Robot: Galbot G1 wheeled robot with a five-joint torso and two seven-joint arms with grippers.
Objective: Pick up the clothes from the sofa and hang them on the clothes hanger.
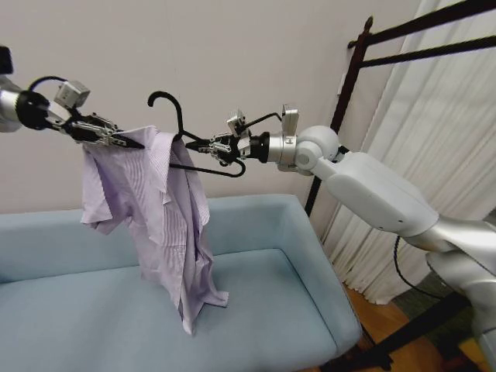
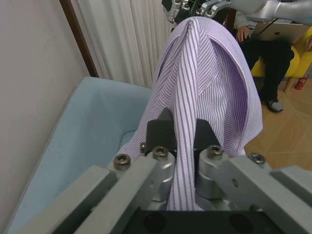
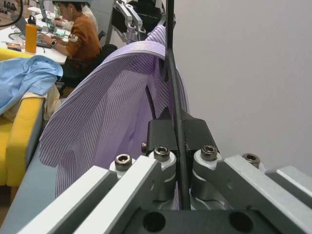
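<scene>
A lilac striped shirt hangs in the air above the pale blue sofa, partly draped over a black hanger. My left gripper is shut on a fold of the shirt at its upper left; in the left wrist view the striped cloth runs between the pads. My right gripper is shut on the hanger's thin black bar, and in the right wrist view the shirt's collar and shoulder lie over the hanger's far end. The hanger's hook points up.
A dark wooden clothes rack stands at the right in front of a white curtain. The sofa's arm lies below my right arm. People sit at a desk and yellow seating behind, away from the work.
</scene>
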